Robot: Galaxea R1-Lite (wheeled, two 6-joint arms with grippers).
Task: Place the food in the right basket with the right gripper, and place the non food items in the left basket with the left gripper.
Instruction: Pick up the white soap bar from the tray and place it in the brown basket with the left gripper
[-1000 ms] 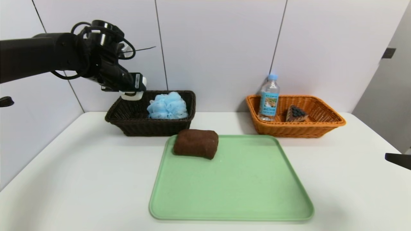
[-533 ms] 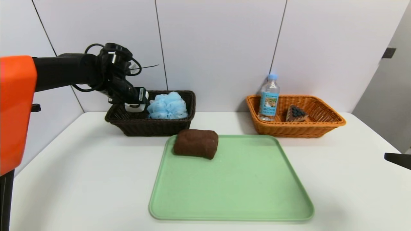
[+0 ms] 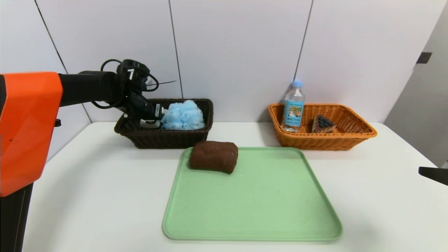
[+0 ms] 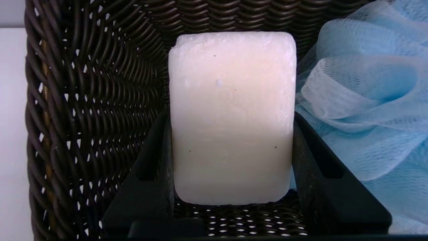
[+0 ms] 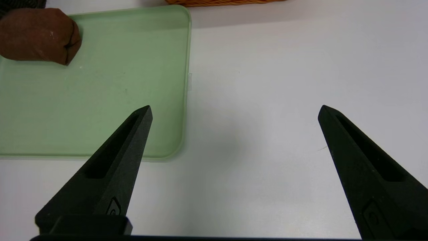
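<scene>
My left gripper (image 3: 150, 119) reaches down into the dark brown left basket (image 3: 140, 138) and is shut on the white soap bar (image 4: 232, 117), which shows between both black fingers (image 4: 157, 160) in the left wrist view. The blue bath pouf (image 3: 182, 115) lies in the same basket, right beside the soap. The brown rolled towel (image 3: 213, 156) rests on the far left corner of the green tray (image 3: 252, 199). The water bottle (image 3: 293, 106) and the cake slice (image 3: 322, 124) sit in the orange right basket (image 3: 350, 140). My right gripper (image 5: 234, 110) hangs open over bare table, beside the tray (image 5: 93, 100).
The white table (image 3: 87, 182) runs to a white panelled wall just behind both baskets. A side wall stands close on the left. Only a dark tip of the right arm (image 3: 434, 174) shows at the head view's right edge.
My left arm has come down and slightly right, carrying the soap bar from above the left basket's rim down into the basket beside the pouf. The right gripper has not moved.
</scene>
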